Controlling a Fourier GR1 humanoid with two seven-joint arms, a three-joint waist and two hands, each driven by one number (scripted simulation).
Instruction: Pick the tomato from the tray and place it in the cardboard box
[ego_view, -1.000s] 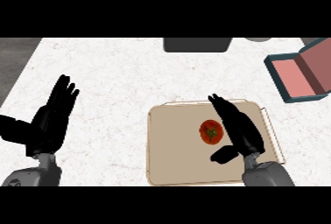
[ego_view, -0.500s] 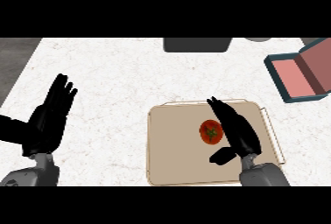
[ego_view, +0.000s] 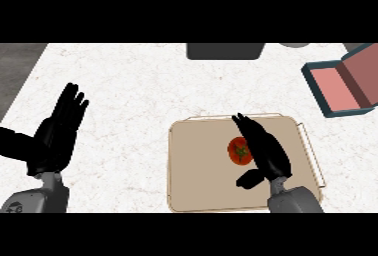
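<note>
A red tomato (ego_view: 238, 151) with a green stem lies on the beige tray (ego_view: 199, 170) at the lower middle. My right hand (ego_view: 264, 151) is over the tray with its fingers straight, right against the tomato's right side and hiding part of it; the thumb sticks out below the tomato. It is open. The cardboard box (ego_view: 345, 85), pink inside with dark blue-grey walls, stands open at the far right edge. My left hand (ego_view: 57, 132) rests open at the left, fingers up, off the tray.
A dark rectangular object (ego_view: 224, 51) sits at the counter's back edge. A grey round thing (ego_view: 295, 44) shows at the top right. The counter's left edge (ego_view: 26, 75) borders a dark floor.
My right hand has shifted slightly left over the tray, closing onto the tomato's right side. The left hand and the tomato have stayed put.
</note>
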